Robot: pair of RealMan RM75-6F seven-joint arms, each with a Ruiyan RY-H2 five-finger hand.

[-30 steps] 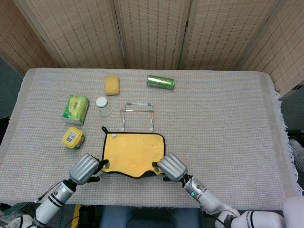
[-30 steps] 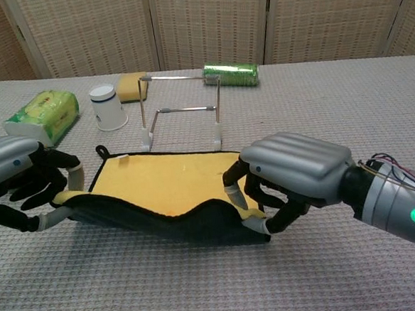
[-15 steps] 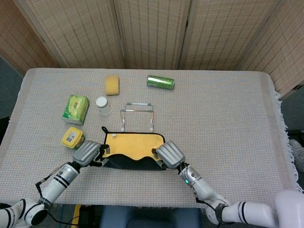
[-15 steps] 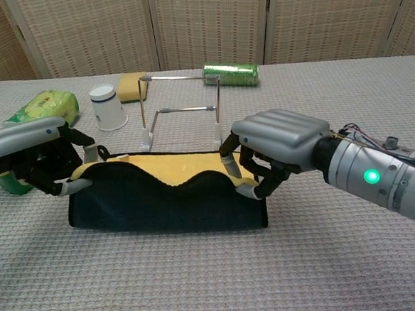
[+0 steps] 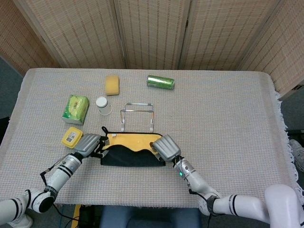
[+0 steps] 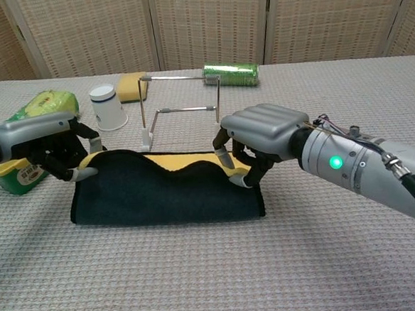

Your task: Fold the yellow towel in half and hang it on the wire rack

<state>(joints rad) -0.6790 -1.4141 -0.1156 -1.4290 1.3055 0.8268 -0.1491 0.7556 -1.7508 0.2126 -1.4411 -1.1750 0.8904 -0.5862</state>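
Both hands low, fingers curled, gripping.
Left hand (image 6: 39, 142) and right hand (image 6: 259, 134) level (forearms converging from near edge).

Far strip of yellow towel (image 5: 130, 139) mostly covered by its own dark folded-over flap; only a narrow yellow band shows. Left hand (image 6: 46, 142) shell leaves its fingertip contact with towel edge in view; left arm cut by frame edge in chest view. Right hand (image 6: 256, 134) palm side hidden; right forearm runs out of frame. Green packet (image 6: 47, 102) partly behind left hand. Yellow container (image 6: 13, 176) half hidden, label print too small to read. Green can (image 5: 160, 82) lettering illegible.
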